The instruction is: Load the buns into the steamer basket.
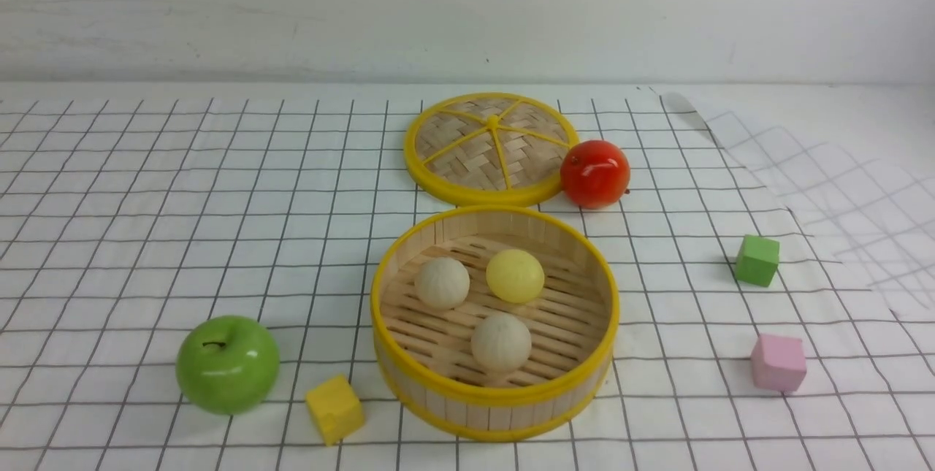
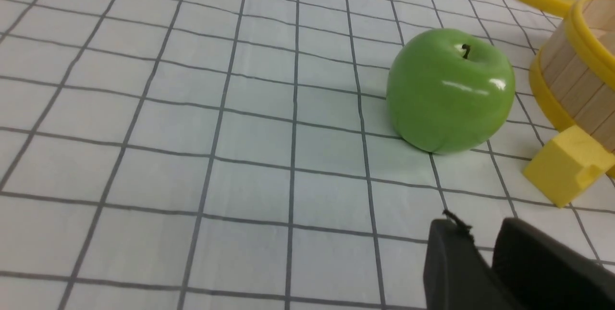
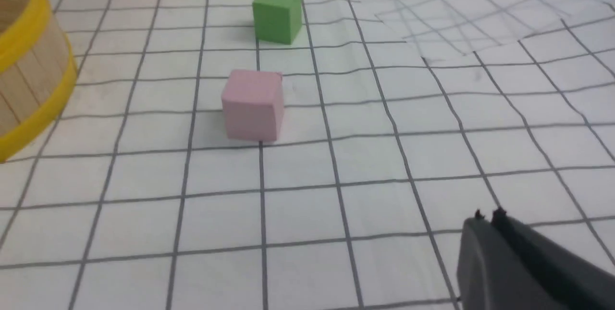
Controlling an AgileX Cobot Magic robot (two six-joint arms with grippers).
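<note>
The steamer basket [image 1: 494, 391] sat on the desk [image 1: 146, 201] with all three buns inside it: two cream ones [image 1: 442, 282] [image 1: 501, 342] and a pale yellow bun [image 1: 515, 275]. So the job looked done, and the only trouble I could think of was an arm bumping something on its way off. The left arm was low beside the green apple [image 2: 449, 96], which could roll if knocked, and the little yellow cube [image 2: 567, 163] near the basket could get pushed. The left gripper [image 2: 483, 252] showed only at the picture's edge, its jaws a small way apart and holding nothing. The right gripper [image 3: 487, 218] hung low over bare cloth, well away from the pink cube [image 3: 252, 105] and green cube [image 3: 277, 14], its jaws closed on nothing
</note>
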